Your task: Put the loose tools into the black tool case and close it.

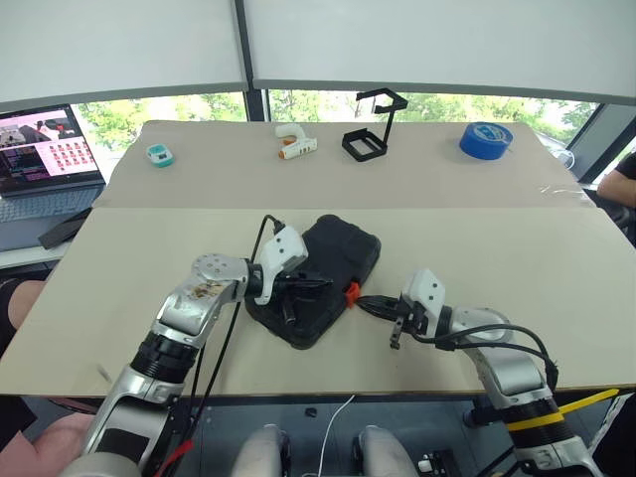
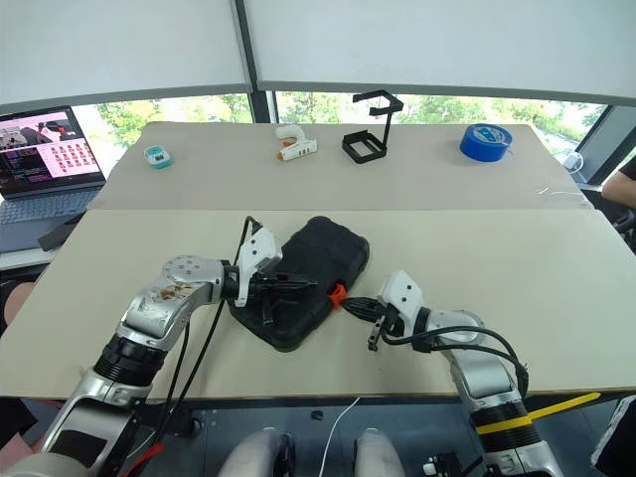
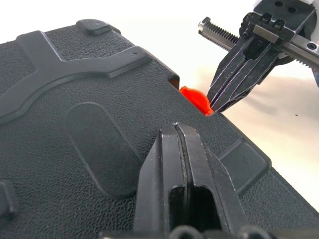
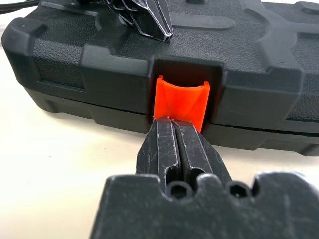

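Observation:
The black tool case [image 1: 338,260] lies closed in the middle of the near table, lid up, its orange latch [image 1: 350,292] on the side facing my right gripper. My left gripper [image 1: 323,285] is shut, and its tips rest on the textured lid [image 3: 75,99] just behind the latch. From the right, my right gripper [image 4: 175,124] comes in shut with nothing between its fingers. Its tips touch the lower edge of the orange latch [image 4: 180,99]. The loose tools are out of view.
On the far table stand a white glue gun [image 1: 295,143], a black wire stand [image 1: 370,134], a blue tape roll [image 1: 486,138] and a small teal object [image 1: 160,155]. An open laptop [image 1: 45,159] sits at the left. A person's arm [image 1: 621,179] shows at the right edge.

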You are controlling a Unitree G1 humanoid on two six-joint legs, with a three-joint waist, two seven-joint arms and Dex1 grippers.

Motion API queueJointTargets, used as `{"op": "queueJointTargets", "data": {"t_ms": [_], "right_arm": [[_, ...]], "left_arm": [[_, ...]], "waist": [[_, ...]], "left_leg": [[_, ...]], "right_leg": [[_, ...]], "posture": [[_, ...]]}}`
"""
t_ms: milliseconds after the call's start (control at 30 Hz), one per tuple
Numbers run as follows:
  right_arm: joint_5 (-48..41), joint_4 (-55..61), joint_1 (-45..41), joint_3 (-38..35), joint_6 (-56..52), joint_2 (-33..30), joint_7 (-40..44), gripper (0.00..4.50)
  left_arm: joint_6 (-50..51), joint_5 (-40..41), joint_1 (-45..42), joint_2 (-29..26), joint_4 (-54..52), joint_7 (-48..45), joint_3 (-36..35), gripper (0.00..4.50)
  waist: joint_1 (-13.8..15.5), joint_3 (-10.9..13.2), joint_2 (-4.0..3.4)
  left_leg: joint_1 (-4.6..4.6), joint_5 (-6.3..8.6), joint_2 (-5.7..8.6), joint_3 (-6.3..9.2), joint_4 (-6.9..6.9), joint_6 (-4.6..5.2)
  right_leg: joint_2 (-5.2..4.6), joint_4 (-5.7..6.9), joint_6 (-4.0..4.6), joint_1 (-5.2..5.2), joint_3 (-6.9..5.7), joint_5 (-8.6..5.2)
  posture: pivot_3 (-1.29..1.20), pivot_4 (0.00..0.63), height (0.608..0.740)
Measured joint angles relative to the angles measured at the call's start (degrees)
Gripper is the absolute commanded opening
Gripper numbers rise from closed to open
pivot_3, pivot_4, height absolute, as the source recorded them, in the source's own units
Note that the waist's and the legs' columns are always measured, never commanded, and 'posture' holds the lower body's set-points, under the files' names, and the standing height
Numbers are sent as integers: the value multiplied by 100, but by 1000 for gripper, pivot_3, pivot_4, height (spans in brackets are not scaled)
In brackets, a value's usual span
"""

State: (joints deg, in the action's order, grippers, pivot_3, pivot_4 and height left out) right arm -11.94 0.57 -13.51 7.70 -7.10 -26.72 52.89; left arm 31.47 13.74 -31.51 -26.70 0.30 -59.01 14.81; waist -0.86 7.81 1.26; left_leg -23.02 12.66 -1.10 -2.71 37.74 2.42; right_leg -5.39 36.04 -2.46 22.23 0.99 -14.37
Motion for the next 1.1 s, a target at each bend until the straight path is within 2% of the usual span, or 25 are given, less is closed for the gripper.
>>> {"op": "queueJointTargets", "data": {"t_ms": [333, 867, 1033, 1100], "right_arm": [[279, -302, -238, 93, 78, 53, -3, 68], [399, -594, -531, 281, -496, 485, -68, 68], [332, -355, -446, 232, -551, 325, 22, 68], [83, -88, -352, 30, -530, 227, 118, 607]], "left_arm": [[8, -1, -1, -3, 15, 29, 0, 0], [131, 0, -54, 24, 28, 78, -3, 0], [79, 228, 199, 69, -96, 120, -280, 0], [-138, 441, 443, 87, -193, 112, -590, 534]], "waist": [[-25, -1, 1], [-47, 0, 1], [-62, 3, -5], [-88, 4, -5]], "left_leg": [[11, 0, -14, -4, 0, 0], [14, 4, -73, -22, -1, -7], [6, 7, -77, -30, -12, -12], [6, 7, -77, -37, -30, -13]], "right_leg": [[7, 2, 11, -2, 2, -2], [55, 3, 49, 7, 3, 3], [58, 3, 54, 25, 14, 0], [58, 2, 56, 33, 22, -1]], "posture": [[0, 150, 740], [0, 150, 740], [0, 150, 740], [0, 150, 740]]}}
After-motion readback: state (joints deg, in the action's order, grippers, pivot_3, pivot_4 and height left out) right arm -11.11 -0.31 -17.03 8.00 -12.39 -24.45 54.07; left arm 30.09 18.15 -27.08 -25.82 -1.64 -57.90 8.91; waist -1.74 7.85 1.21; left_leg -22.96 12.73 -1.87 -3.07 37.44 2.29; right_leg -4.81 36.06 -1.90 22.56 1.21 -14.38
